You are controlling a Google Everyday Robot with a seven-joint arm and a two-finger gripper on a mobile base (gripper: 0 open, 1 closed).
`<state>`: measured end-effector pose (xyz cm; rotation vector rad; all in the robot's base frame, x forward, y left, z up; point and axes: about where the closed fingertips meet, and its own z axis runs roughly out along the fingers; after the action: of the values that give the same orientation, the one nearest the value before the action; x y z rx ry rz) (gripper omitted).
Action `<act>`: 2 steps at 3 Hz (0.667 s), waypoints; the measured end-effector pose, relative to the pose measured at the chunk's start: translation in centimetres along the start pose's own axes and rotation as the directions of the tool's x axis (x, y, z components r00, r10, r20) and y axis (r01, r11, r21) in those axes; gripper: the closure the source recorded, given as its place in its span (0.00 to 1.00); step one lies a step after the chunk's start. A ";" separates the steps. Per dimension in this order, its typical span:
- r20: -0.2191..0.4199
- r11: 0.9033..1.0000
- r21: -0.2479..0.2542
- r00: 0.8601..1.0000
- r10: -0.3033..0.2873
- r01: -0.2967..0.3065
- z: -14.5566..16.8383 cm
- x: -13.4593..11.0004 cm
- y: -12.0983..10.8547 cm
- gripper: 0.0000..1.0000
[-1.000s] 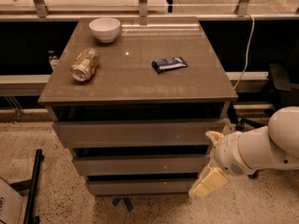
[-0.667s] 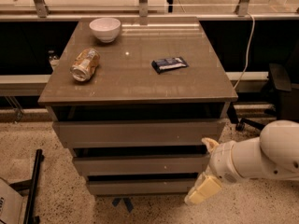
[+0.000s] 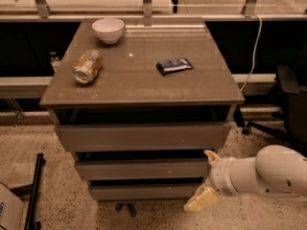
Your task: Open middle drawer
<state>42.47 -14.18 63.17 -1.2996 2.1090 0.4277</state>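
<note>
Beside the flat, grey-brown middle drawer point(image 3: 141, 169) hangs the pincer point(image 3: 207, 178).

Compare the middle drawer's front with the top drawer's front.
The top drawer looks taller and wider in front than the middle drawer. The end effector, fingers open, sits at the middle drawer's right end, below the top drawer. Both fronts are flat, grey-brown and handleless.
</note>
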 end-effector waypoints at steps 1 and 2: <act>0.017 0.999 0.023 0.999 0.047 -0.047 2.4 1.8 -1.1 0.00; 0.011 0.995 0.030 0.996 0.094 -0.094 4.8 3.7 -2.3 0.00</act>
<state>44.85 -15.10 57.22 -1.1826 2.1670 0.4389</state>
